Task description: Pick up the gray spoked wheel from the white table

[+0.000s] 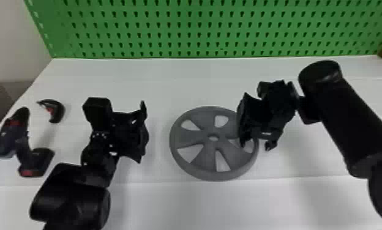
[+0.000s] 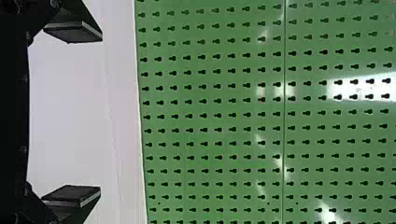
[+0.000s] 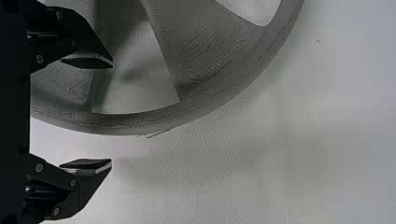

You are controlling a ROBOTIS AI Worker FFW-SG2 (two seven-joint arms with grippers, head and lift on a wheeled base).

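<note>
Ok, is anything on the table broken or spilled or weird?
Nothing looks broken or spilled: the gray wheel lies flat on the table. One odd bit: thin dark strands by its rim in the right wrist view, maybe loose threads.

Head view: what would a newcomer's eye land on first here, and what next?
Probably the big gray wheel, lying flat in the middle of the white table, with the open right gripper over its right-hand edge. Next, perhaps, the bright green pegboard standing along the table's far side. The dark drill with red accents, at the table's left, would likely come after.
</note>
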